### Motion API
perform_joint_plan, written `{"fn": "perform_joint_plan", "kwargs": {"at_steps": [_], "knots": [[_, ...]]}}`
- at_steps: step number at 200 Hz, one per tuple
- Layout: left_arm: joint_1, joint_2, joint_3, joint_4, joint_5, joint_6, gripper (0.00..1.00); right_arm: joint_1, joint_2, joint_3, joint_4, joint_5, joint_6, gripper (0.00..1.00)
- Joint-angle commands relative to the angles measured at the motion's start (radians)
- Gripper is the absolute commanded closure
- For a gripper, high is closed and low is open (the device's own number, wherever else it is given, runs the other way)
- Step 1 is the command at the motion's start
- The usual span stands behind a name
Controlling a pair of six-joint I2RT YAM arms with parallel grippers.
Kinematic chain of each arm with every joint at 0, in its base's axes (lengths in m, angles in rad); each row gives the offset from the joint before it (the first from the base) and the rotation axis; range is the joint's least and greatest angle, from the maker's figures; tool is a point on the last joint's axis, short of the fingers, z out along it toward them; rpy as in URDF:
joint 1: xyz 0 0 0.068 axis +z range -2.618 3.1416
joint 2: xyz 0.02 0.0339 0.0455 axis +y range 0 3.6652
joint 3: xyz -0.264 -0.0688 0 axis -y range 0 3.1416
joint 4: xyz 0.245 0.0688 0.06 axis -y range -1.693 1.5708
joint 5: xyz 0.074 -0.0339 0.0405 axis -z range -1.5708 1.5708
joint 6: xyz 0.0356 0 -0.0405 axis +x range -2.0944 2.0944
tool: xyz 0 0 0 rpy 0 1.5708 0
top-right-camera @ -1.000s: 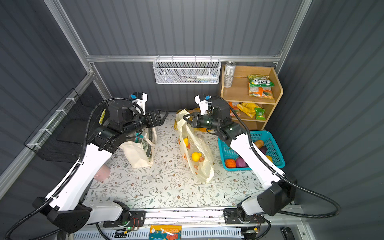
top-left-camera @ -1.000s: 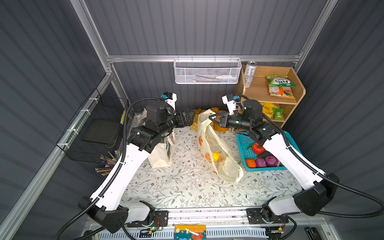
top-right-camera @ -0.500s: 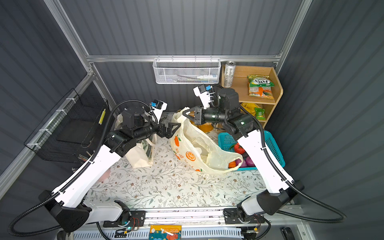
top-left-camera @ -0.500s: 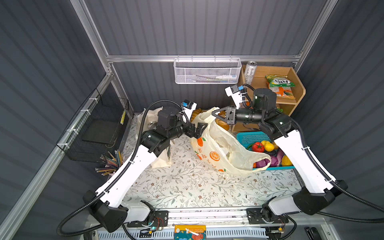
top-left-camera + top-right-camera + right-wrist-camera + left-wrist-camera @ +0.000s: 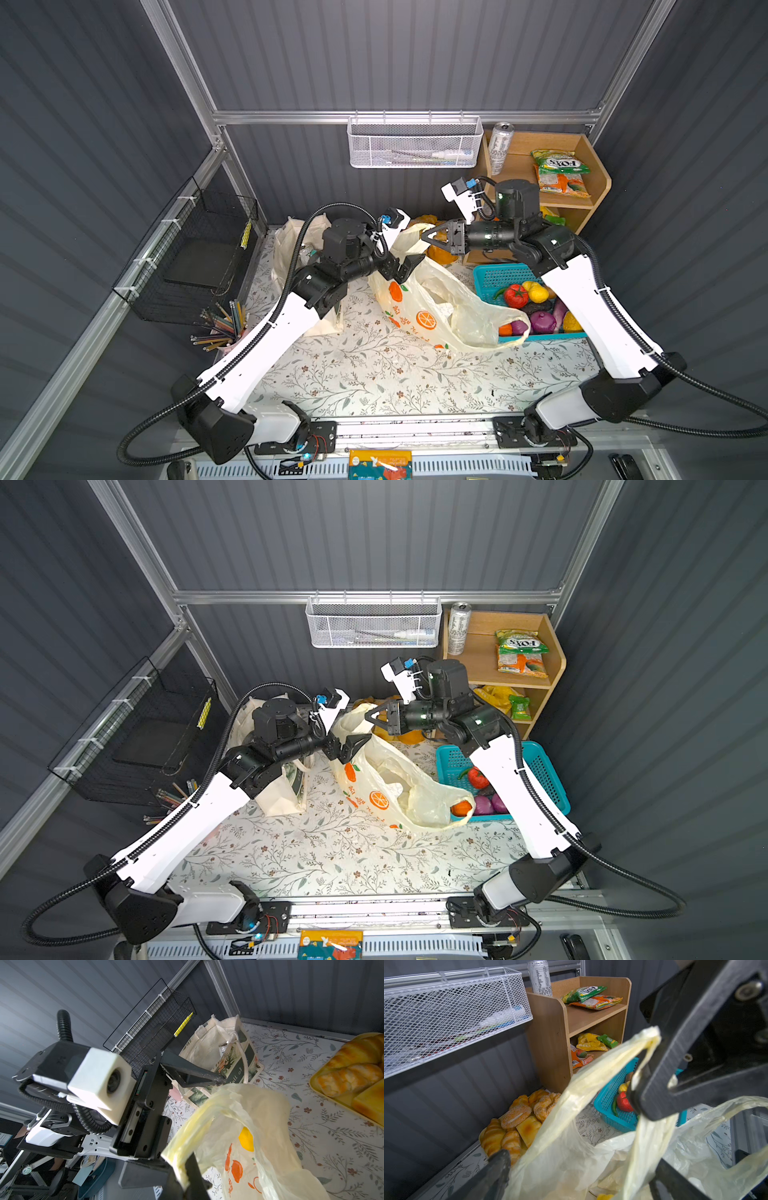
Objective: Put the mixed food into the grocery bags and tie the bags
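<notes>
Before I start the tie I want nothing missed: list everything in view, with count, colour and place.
plastic lattice basket: one, teal, right side.
toy fruits and vegetables: several, red, yellow, purple, in it.
thin translucent orange-printed plastic bag: one, pale yellow, mid-table.
toy fruit: one, yellow, inside that bag.
printed canvas tote: one, cream, rear left.
wooden shelf unit: one, tan, rear right.
tall drink can: one, white, atop shelf.
snack packets: several, green, orange, yellow, on shelves.
bread rolls: several, golden, rear centre.
mesh wall basket: one, white, back wall.
wire wall basket: one, black, left wall.
pencils: a bunch, mixed, left edge.
left gripper: black, open, fingers flanking the bag's top.
right gripper: black, shut on the bag's handle.
</notes>
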Motion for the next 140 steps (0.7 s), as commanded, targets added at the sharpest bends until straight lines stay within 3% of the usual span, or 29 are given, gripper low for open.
{"fn": "perform_joint_plan", "kwargs": {"at_steps": [1, 26, 56, 73, 95, 127, 140], "knots": [[-0.008, 0.041, 0.037, 0.044, 0.04, 0.046, 0.0, 0.003, -0.013, 0.006, -0.012, -0.037, -0.02, 1.0], [-0.008, 0.1, 0.043, 0.119, 0.071, 0.038, 0.03, 0.003, -0.028, 0.0, -0.004, -0.026, -0.02, 1.0], [-0.008, 0.127, -0.07, 0.259, 0.138, -0.069, 0.25, 0.002, -0.042, -0.013, 0.026, -0.038, -0.008, 1.0], [-0.008, 0.117, -0.154, 0.377, 0.134, -0.158, 0.33, -0.005, -0.047, -0.032, 0.052, -0.05, 0.009, 1.0], [-0.009, 0.1, -0.214, 0.439, 0.11, -0.213, 0.54, -0.019, -0.059, -0.073, 0.116, -0.077, 0.053, 1.0], [-0.012, 0.091, -0.228, 0.466, 0.098, -0.25, 0.94, -0.031, -0.061, -0.103, 0.168, -0.107, 0.094, 1.0], [-0.014, 0.088, -0.226, 0.458, 0.063, -0.255, 1.0, -0.033, -0.062, -0.108, 0.177, -0.106, 0.1, 1.0]]}}
